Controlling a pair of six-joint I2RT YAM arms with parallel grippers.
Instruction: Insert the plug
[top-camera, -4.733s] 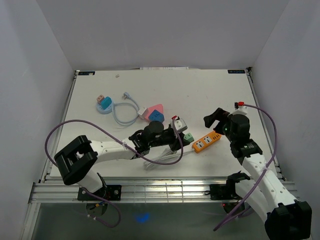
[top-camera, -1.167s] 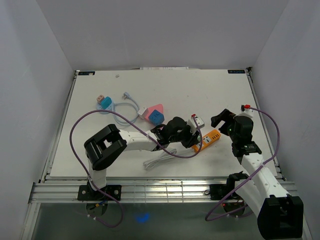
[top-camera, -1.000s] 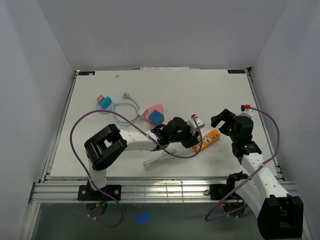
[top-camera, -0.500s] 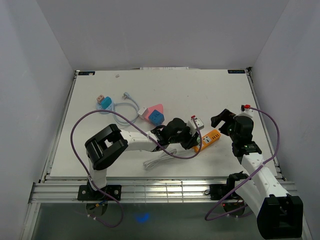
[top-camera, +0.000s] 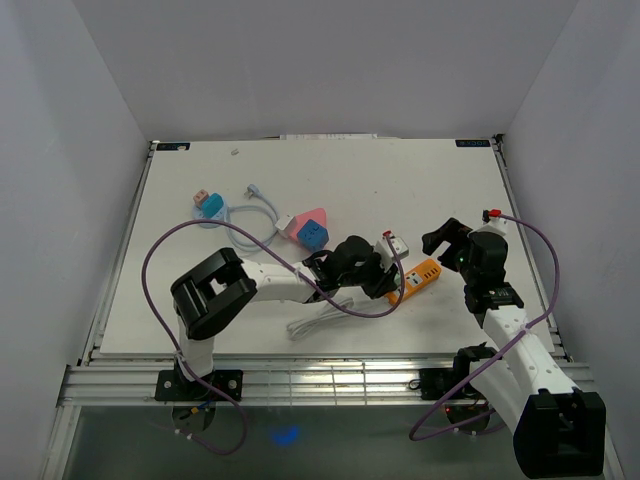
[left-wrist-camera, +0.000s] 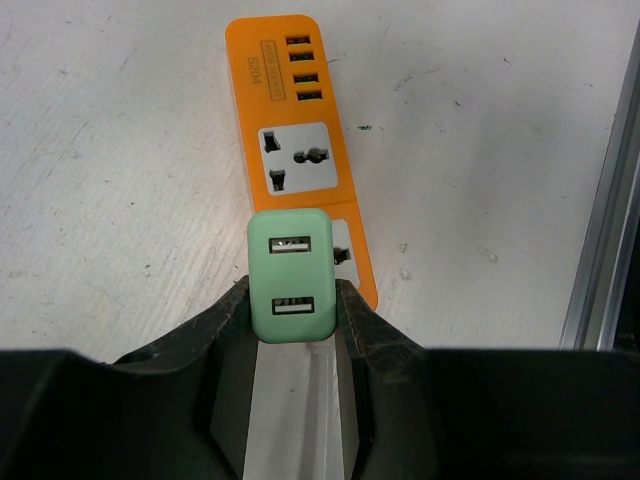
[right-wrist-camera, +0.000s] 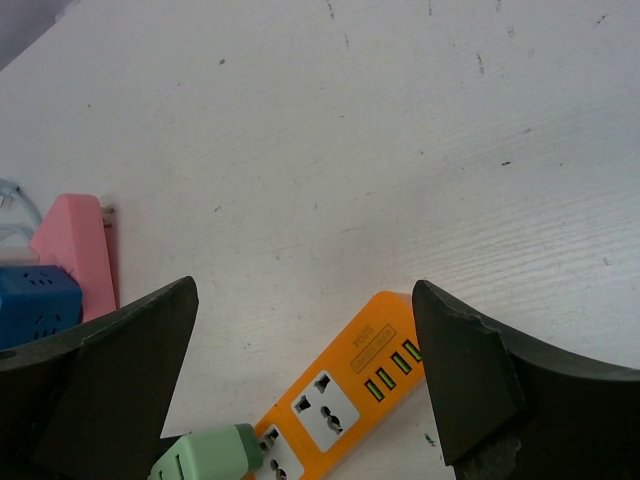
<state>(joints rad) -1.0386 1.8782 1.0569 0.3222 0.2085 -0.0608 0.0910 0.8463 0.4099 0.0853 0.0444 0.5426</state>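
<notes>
plug (left-wrist-camera: 290, 275) over power strip (left-wrist-camera: 297, 108), perhaps touching

Bright, even, diffuse light, faint soft shadows, crisp table (left-wrist-camera: 100, 150) texture, dark left end effector (left-wrist-camera: 292, 300) slightly soft-edged.

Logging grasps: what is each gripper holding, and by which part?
Left gripper pinches the green charger plug by its two opposite sides. Right gripper is open, holding nothing.

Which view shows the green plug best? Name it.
Left wrist: the green plug sits central, both ports facing the camera, over the orange strip. Right wrist catches only its corner; the top view hides it under the left pincer.
</notes>
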